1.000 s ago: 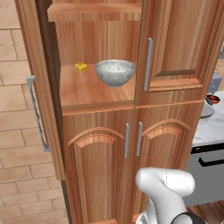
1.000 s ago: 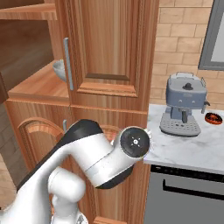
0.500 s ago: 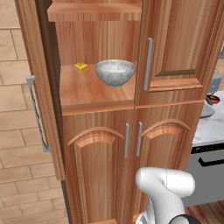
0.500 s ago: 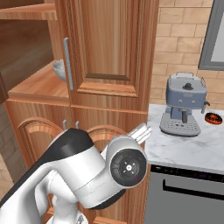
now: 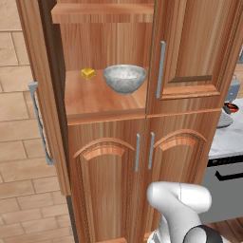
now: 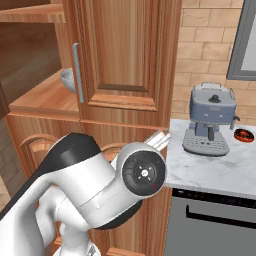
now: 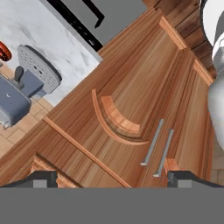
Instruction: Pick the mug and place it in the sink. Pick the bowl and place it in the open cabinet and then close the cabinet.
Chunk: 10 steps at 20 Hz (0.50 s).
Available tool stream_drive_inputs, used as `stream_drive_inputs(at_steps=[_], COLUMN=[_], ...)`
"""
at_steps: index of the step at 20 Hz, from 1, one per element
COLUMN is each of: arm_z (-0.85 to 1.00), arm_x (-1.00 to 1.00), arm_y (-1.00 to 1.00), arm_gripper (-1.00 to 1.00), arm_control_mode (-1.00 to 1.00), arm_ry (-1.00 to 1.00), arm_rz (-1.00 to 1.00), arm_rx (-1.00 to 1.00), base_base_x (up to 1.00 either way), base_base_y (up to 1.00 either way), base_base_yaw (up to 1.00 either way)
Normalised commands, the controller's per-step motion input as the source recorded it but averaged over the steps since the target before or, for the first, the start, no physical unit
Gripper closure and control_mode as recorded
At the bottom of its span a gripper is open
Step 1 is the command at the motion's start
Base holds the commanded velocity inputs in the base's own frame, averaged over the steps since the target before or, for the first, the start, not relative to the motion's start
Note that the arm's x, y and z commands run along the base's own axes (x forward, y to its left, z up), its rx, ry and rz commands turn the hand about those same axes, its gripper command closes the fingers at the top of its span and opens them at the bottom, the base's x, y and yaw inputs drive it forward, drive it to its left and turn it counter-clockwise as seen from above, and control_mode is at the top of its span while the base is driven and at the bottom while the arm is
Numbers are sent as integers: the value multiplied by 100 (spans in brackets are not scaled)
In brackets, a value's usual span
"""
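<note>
Bowl (image 5: 125, 78) sat on cabinet (image 5: 99, 102) shelf, upper centre; left door open. Gripper (image 7: 112, 178) jaws apart, empty, facing low doors (image 7: 131, 109).

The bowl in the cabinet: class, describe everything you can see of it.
The bowl is large, round and speckled grey-white, stone-like in look. It stands upright on the shelf of the open cabinet, near the closed right door's edge, with nothing visible inside. A small yellow block lies apart to its left. From the right base view, just its left part peeks past the door.

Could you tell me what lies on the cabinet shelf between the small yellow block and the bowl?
Nothing: in the left base view the wooden shelf is bare between the yellow block and the bowl, inside the cabinet.
</note>
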Motion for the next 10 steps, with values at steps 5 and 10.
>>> stream_drive_inputs(at_steps=[5, 10], arm_z=[-48, 0], arm_x=[1, 26], arm_y=[78, 53], arm_gripper=[-100, -100], arm_control_mode=[-100, -100], arm_ry=[-13, -15], arm_rz=[0, 0], arm_rx=[-12, -15], base_base_x=[0, 0], base_base_y=[0, 0], base_base_yaw=[0, 0])
